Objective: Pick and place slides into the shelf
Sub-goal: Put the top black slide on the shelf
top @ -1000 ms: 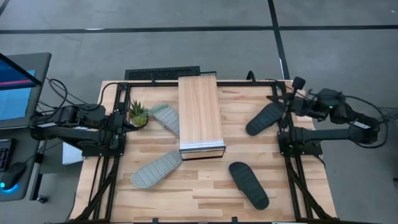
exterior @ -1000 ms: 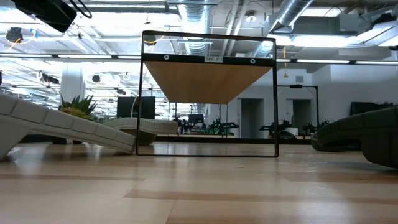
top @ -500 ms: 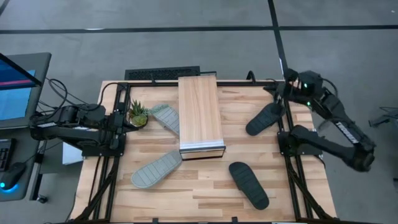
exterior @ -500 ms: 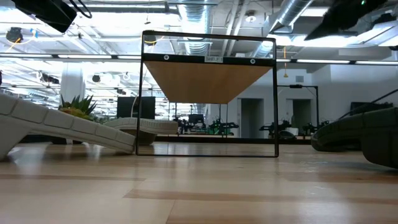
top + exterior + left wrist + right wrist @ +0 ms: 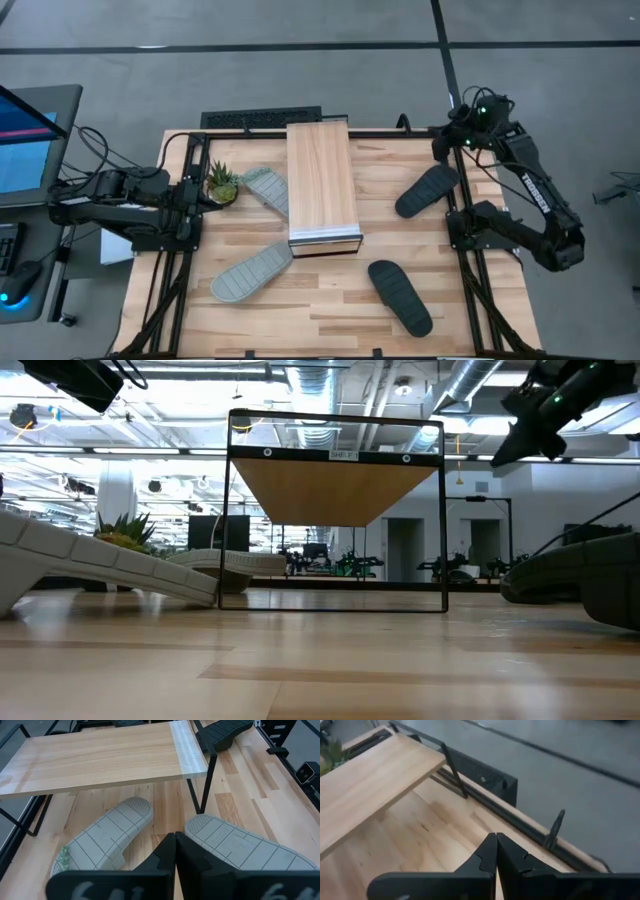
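Dark fingers of the right gripper (image 5: pixel 496 851) are being held pressed together with nothing between them, above the table's far right corner, as the right wrist view is showing. Nothing is being carried. The step in hand is judged to be the approach to a first sandal: all four slides are lying on the table and none is in the shelf (image 5: pixel 322 186). Nearest to this gripper, a black slide (image 5: pixel 427 190) is lying towards the right edge, just beside the right arm's base. For the next move, the fingers would have to be opened and brought down over that sandal's strap or side.

Farther out, a second black slide (image 5: pixel 400 297) is lying near the front edge, well apart from the first. The shelf is standing at the middle of the table, its silvery edge facing the front. One grey-green slide (image 5: pixel 251 272) is lying at the shelf's front left corner, seemingly touching it, and another grey-green slide (image 5: pixel 268 188) is partly tucked under its left side. The left gripper (image 5: pixel 175 851), likewise closed and empty, is being kept at the left edge, beside a small potted plant (image 5: pixel 221 184).

Light wooden planks are forming the table (image 5: pixel 340 320). Beyond it, grey floor and a monitor (image 5: pixel 25 140) on a side desk are being shown.
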{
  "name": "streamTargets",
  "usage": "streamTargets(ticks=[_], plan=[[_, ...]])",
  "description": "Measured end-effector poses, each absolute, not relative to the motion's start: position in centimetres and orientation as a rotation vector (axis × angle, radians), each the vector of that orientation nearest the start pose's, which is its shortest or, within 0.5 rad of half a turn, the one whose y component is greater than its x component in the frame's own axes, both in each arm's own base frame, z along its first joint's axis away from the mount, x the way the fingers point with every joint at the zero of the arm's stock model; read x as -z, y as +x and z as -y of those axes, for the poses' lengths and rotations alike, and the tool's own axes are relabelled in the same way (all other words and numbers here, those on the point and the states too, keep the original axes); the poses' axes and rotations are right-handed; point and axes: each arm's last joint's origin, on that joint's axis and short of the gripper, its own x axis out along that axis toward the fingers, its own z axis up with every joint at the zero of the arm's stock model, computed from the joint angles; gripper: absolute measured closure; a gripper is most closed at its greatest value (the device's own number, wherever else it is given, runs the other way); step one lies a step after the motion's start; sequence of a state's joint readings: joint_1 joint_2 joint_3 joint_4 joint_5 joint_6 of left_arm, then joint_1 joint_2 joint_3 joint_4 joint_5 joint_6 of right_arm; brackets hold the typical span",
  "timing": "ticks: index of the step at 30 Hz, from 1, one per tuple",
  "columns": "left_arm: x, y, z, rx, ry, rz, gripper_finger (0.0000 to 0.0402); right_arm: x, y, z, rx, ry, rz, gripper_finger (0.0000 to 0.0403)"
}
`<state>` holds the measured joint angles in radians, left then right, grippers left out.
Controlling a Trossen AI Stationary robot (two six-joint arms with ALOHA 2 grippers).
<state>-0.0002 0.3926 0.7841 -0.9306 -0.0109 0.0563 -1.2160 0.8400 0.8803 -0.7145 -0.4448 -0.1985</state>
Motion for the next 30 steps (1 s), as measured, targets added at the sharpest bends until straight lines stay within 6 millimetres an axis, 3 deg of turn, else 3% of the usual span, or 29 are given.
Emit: streamTargets(ticks=[8,21,30], plan=[[-30.4,6.3,0.0,0.005,0.058,-0.539,0.0401,-30.5,7.1,14.7,0.588,0.301,-0.737,0.0403],[-30.4,6.3,0.0,0.005,0.058,-0.539,0.0401,-30.9,7.6,14.6,0.543,0.327,-0.702,0.0403],[-30.4,6.3,0.0,0.005,0.058,-0.539,0.0401,-30.1,8.9,14.4,0.662,0.297,-0.748,0.0403]])
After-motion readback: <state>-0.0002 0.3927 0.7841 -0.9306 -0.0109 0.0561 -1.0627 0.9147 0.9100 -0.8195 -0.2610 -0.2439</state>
